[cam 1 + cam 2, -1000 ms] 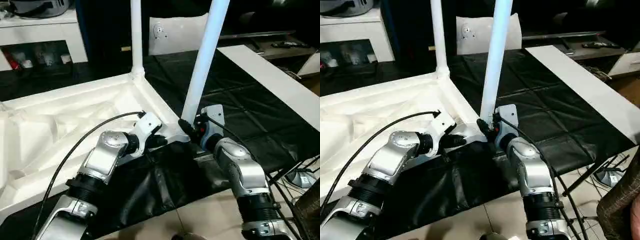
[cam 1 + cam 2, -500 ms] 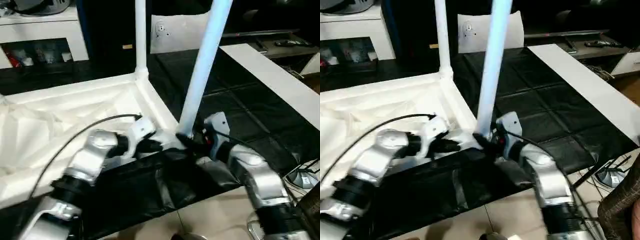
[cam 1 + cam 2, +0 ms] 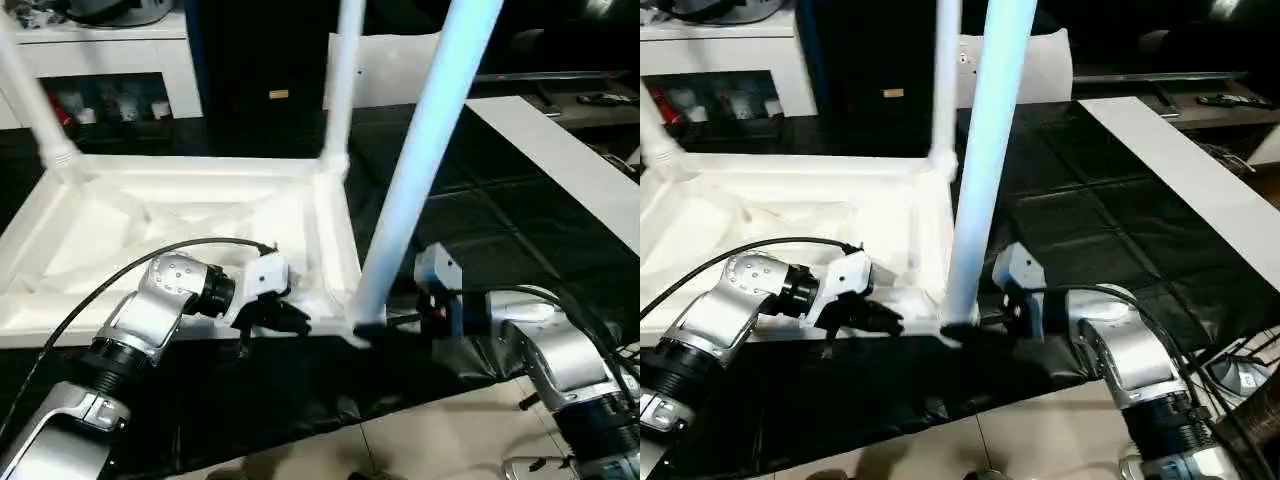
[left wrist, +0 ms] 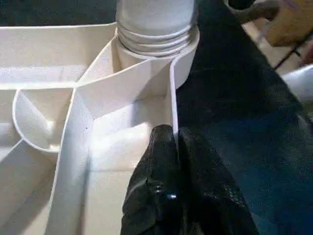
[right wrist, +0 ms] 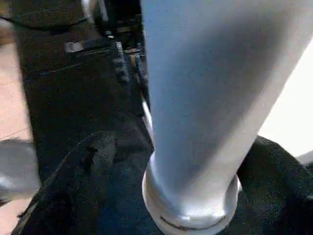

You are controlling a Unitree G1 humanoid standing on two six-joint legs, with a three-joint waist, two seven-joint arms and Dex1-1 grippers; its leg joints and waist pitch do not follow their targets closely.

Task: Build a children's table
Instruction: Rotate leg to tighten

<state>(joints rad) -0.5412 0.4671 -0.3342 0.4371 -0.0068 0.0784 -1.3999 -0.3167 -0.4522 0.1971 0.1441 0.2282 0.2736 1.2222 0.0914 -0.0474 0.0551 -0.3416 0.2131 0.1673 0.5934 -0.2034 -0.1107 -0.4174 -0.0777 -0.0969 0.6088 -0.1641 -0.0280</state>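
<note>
Two grips share the work at one corner of the upturned tabletop. Our left gripper is pinched tight on the thin side wall of the tabletop, one black finger inside the rim and one outside, which we judge steadies the top against twisting. Just beyond those fingers sits the corner socket, where the threaded foot of the near leg is seated, a few threads exposed above the socket rim.

Our right gripper sits at the base of that same leg from the far side of the corner, its fingers spread to either side of the round shaft; whether they press on it we cannot tell. Low on the leg is the likely place for turning it home.

Further out, a second leg stands upright at the next corner, and a third rises at the corner beyond our left arm. The whole piece rests on a black mat. White cabinets stand behind. The left arm's cable arcs across the ribbed underside and could snag there.
</note>
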